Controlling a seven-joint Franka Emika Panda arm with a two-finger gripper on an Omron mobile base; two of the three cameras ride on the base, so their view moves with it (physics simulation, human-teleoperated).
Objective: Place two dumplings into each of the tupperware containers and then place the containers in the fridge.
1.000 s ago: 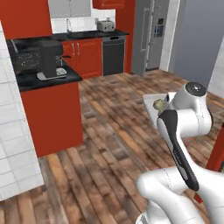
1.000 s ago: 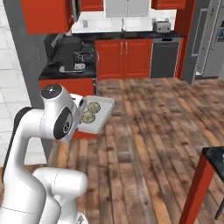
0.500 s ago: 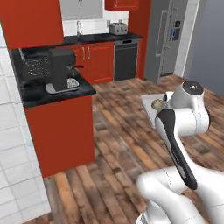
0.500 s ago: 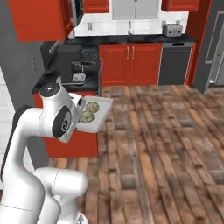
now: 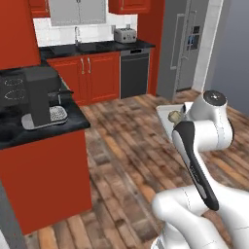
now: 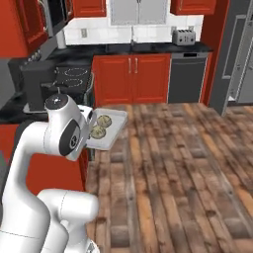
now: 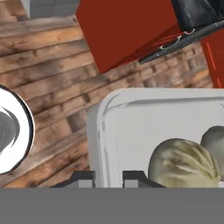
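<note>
Two tan crimped dumplings [image 6: 98, 131] lie side by side in a shallow pale rectangular tupperware container [image 6: 116, 130], carried in the air above the wooden plank floor [image 6: 168, 163]; the fingers [image 7: 108, 177] pinch its rim, nearly closed.

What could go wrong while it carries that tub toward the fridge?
1. The gripper pinches only the rim of the tupperware container, which juts out over the floor; a jolt could tip it.
2. The two dumplings lie loose with no lid, so they could roll out.
3. The red counter stands close beside the base.
</note>
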